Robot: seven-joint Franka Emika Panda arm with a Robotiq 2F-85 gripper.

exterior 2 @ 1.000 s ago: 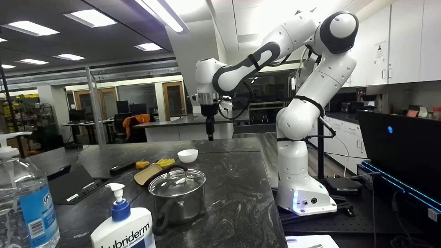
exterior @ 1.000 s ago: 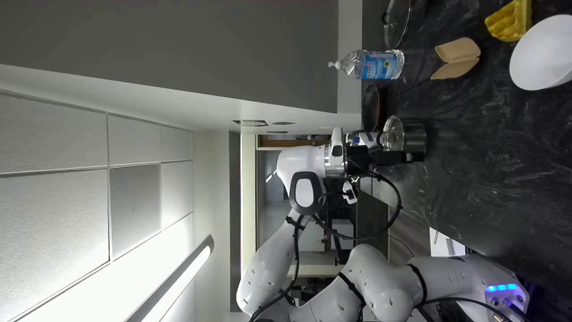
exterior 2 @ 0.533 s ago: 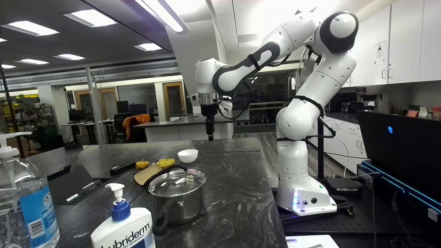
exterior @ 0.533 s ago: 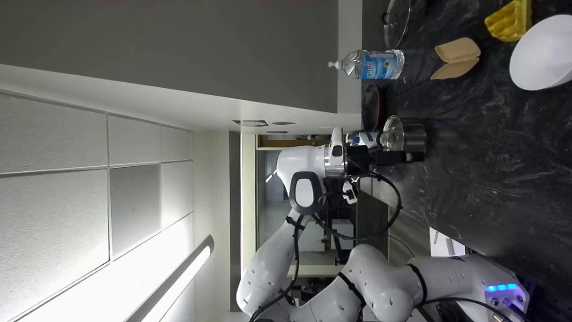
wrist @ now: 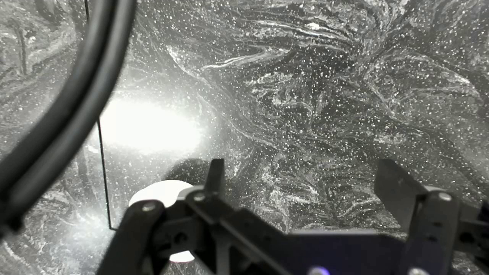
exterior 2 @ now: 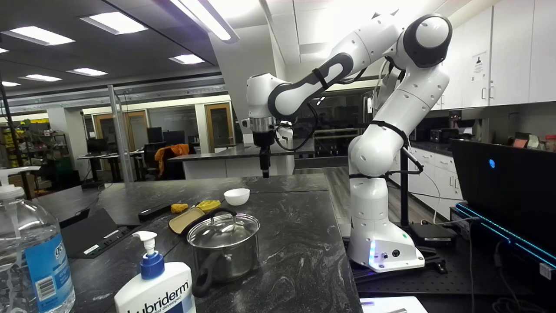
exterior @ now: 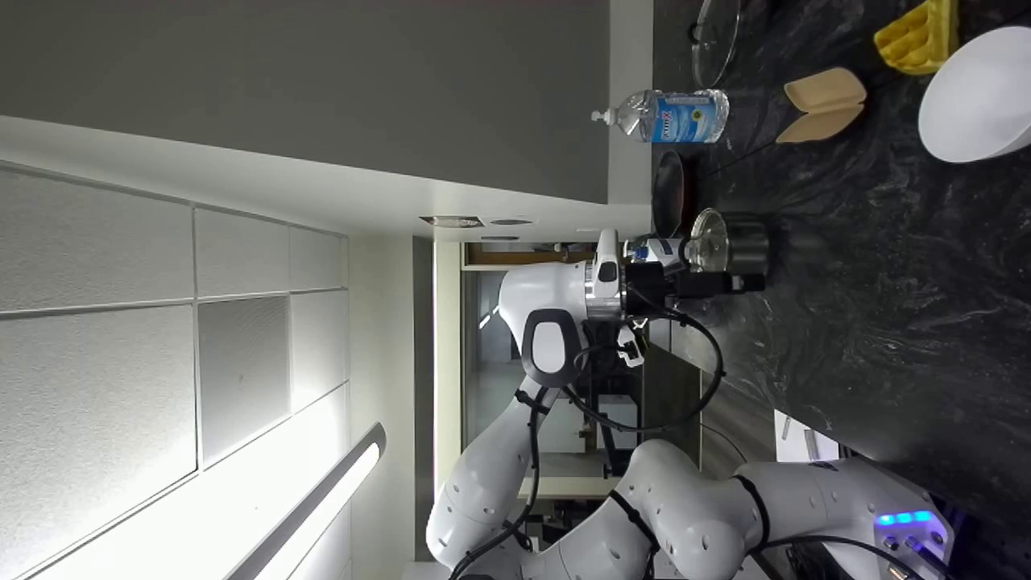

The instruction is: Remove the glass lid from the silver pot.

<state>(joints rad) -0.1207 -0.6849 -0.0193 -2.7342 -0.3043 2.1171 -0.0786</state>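
Faces white jointed arm (exterior: 664,475) in an exterior view, rolled sideways; shares it in an exterior view, upright, near silver metal pot (exterior 2: 236,261); wrist-mounted, looks down.

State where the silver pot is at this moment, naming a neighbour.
In an exterior view, the silver pot stands left of the picture's centre on the dark countertop, its glass lid on top, right of and behind the lotion bottle.

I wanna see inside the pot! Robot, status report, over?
Jaws open, gripping nothing. Glass lid on silver pot, not yet lifted. Nothing seen on top; lotion bottle stands nearby, possible bump risk.
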